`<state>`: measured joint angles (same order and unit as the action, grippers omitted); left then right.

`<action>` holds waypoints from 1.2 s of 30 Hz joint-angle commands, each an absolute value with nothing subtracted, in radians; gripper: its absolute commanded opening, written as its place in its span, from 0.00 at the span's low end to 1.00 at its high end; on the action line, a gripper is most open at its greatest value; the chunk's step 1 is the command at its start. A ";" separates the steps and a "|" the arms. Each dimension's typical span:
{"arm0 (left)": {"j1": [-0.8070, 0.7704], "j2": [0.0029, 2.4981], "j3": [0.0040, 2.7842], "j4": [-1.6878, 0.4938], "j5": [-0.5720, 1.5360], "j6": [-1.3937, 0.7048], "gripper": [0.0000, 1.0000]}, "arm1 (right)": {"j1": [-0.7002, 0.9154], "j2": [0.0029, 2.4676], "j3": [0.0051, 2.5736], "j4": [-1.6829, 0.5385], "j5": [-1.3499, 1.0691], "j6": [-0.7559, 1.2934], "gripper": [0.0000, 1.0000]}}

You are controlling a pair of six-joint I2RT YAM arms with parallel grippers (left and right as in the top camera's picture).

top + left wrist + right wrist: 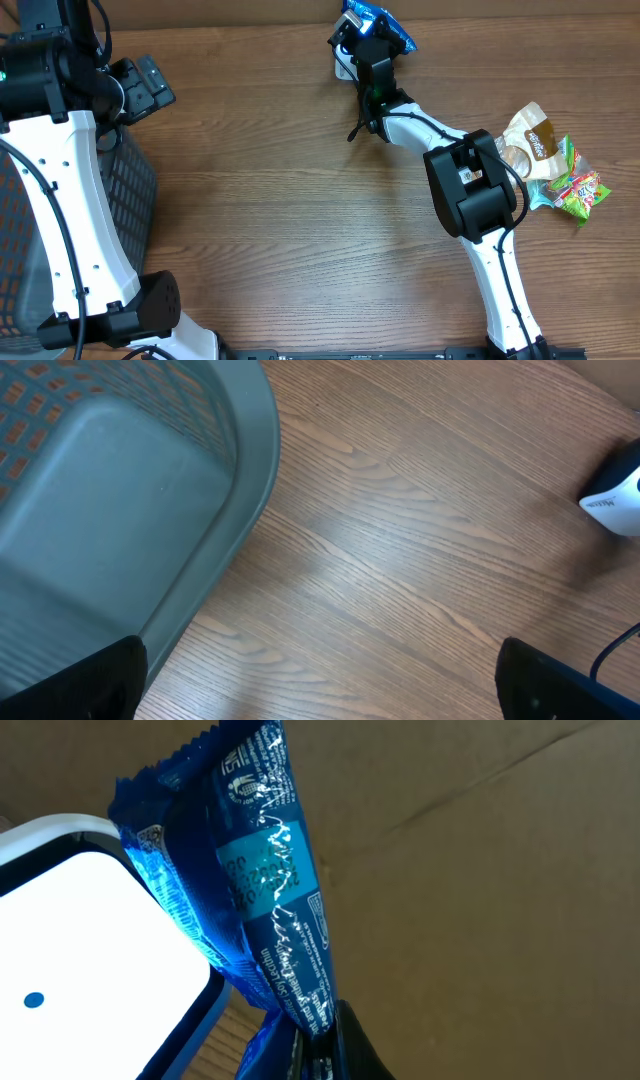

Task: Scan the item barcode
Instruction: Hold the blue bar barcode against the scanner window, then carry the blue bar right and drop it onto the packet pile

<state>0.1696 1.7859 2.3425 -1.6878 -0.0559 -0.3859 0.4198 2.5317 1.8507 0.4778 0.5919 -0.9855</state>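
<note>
The right gripper (318, 1042) was clamped shut on the bottom end of a blue snack packet (265, 890). The packet stood up from the fingertips, and its printed face lay just beside the white barcode scanner (90, 950) at the far edge of the bench (280, 180). The left gripper (325, 678) hung with its fingers spread wide and empty above the rim of the grey mesh basket (255, 450) at the bench's left edge. More snack packets (555, 165) lay near the right edge.
</note>
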 commanded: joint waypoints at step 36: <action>0.161 1.794 2.341 -1.689 -0.055 -0.381 0.99 | 0.400 1.689 1.867 -1.007 0.260 0.029 0.04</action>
<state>0.1696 1.7859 2.3425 -1.6878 -0.0559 -0.3859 0.4686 1.7847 1.8568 -0.9188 0.2817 -0.2825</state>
